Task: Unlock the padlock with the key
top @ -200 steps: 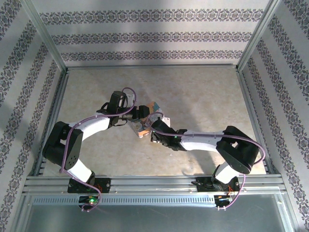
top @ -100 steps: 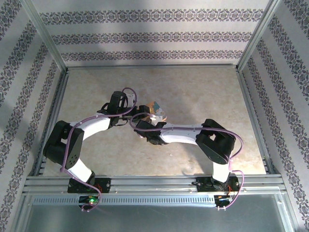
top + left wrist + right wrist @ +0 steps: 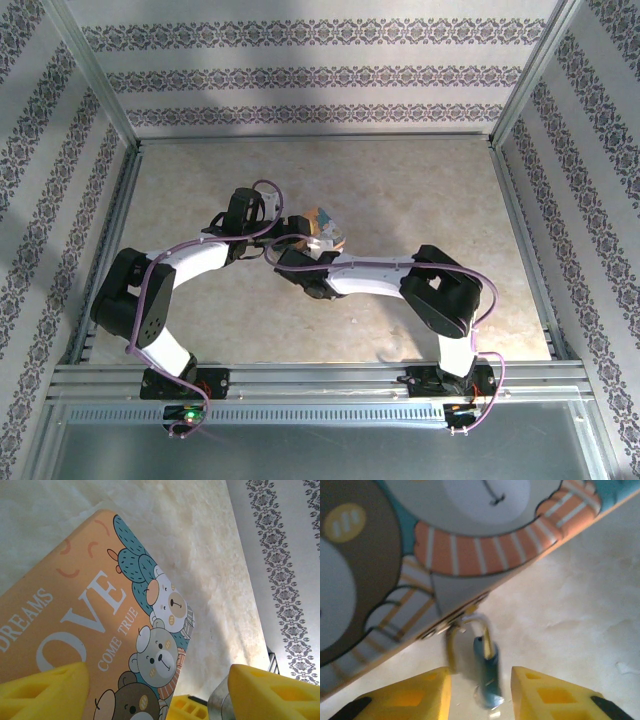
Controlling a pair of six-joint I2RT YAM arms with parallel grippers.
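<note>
We see the padlock [image 3: 486, 672], blurred, hooked by its shackle to the hasp on the edge of the cartoon-bear box [image 3: 410, 550]. It sits between the right pincer's [image 3: 481, 696] yellow fingers, which stand apart and clear of it. The left pincer [image 3: 157, 692] is also apart, with the box's corner between its fingers above the marbled worktop [image 3: 210, 555].

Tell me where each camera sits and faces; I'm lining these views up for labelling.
Top external: above and behind the bases, looking down at the table; left arm and right arm meet at the box.
Left wrist: close over the box's printed face; yellow fingers of the left gripper show.
Right wrist: low beside the box, facing the padlock; yellow fingers of the right gripper flank it.
Shared: all see the box.
</note>
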